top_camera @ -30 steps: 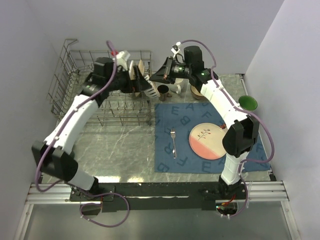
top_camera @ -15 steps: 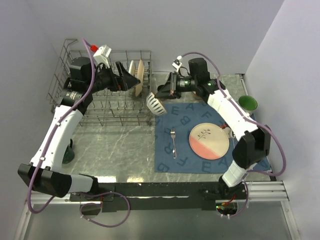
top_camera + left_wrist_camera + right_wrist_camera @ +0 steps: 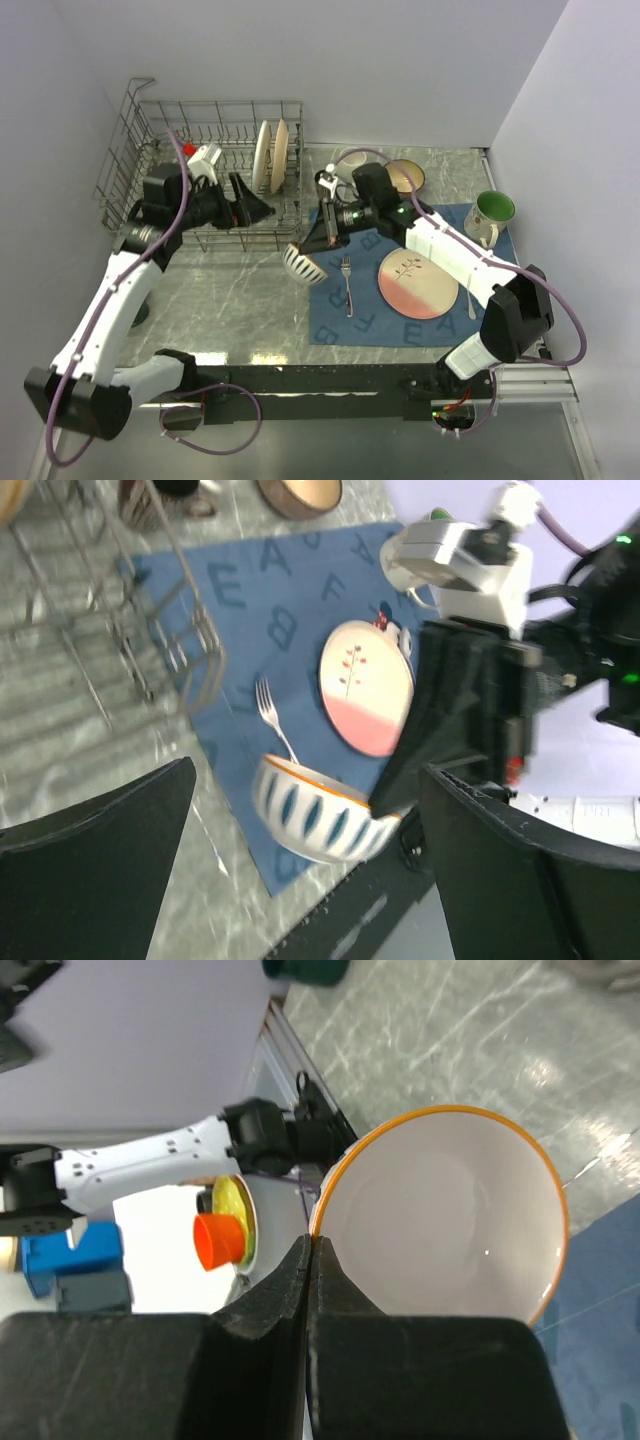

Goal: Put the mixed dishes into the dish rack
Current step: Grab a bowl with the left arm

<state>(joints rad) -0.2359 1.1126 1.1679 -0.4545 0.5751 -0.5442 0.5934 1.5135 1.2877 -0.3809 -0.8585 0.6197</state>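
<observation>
Right fingers (image 3: pixel 310 1255) clenched on the bowl (image 3: pixel 301 263) rim. The bowl is tilted, mid-worktop (image 3: pixel 240 290), just off the rack's (image 3: pixel 130 150) near-right corner and at the mat's (image 3: pixel 365 235) left edge; it looks clear of the surface, hard to be sure from above. Left fingers (image 3: pixel 258 210) released, empty, at the rack's near wall. Rack sits in the far-left corner with two plates (image 3: pixel 268 155) upright inside. Fork (image 3: pixel 346 283) and pink plate (image 3: pixel 417 283) on the mat.

right hand (image 3: pixel 311 1258): clamped on bowl (image 3: pixel 445 1225) rim | beneath: marble table (image 3: pixel 420 1040)
</observation>
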